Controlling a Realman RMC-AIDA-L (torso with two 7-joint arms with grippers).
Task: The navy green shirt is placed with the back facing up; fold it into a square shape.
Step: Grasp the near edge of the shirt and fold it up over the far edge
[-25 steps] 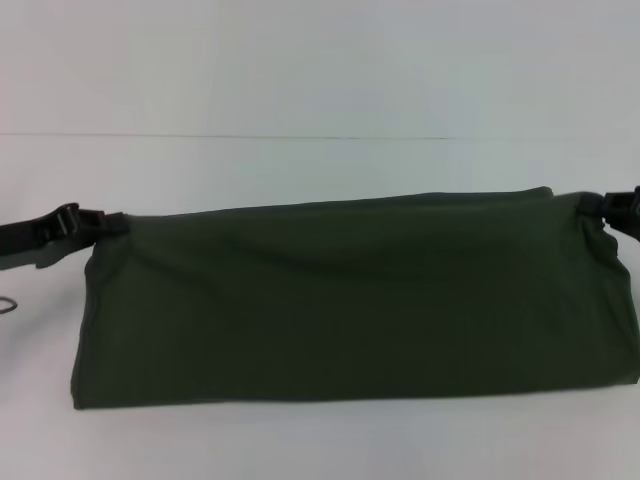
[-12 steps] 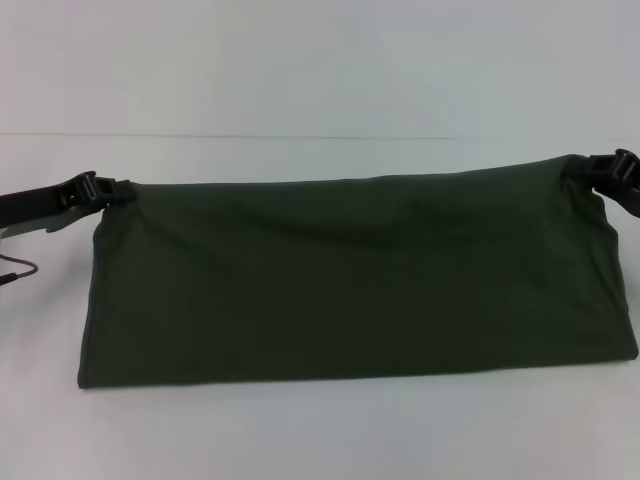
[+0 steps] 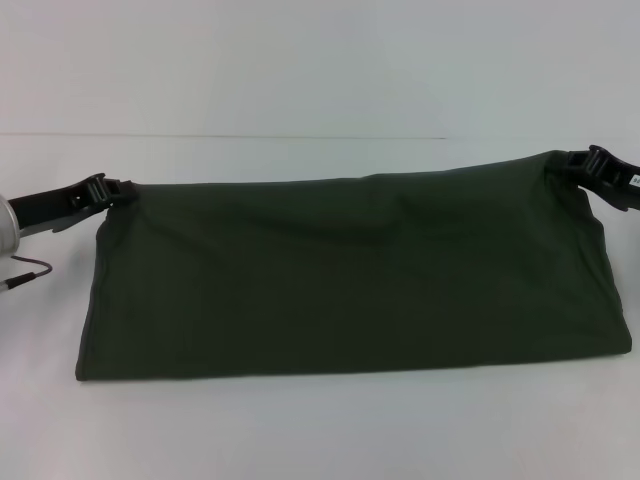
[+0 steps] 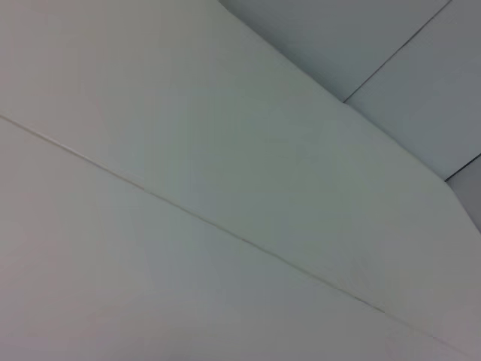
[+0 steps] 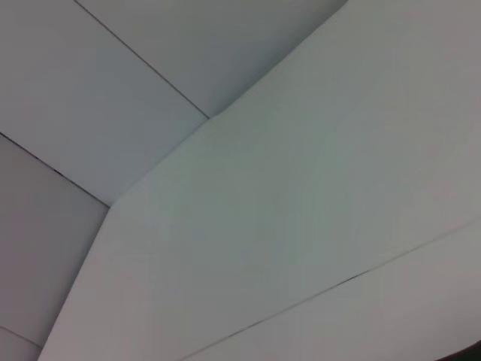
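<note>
The navy green shirt (image 3: 350, 280) spans most of the head view as a wide dark olive band, plain side showing, its near edge resting on the white table (image 3: 320, 430). My left gripper (image 3: 112, 190) is shut on the shirt's upper left corner and holds it up. My right gripper (image 3: 575, 167) is shut on the upper right corner, slightly higher than the left. The cloth hangs stretched between them. Both wrist views show only white table surface and floor, no shirt and no fingers.
A thin cable (image 3: 25, 272) hangs by my left arm at the left edge. A seam line (image 3: 250, 137) runs across the table behind the shirt.
Both grippers have pulled the shirt's top edge away from me. The cloth has drawn taller and flatter, its near edge sliding slightly back.
</note>
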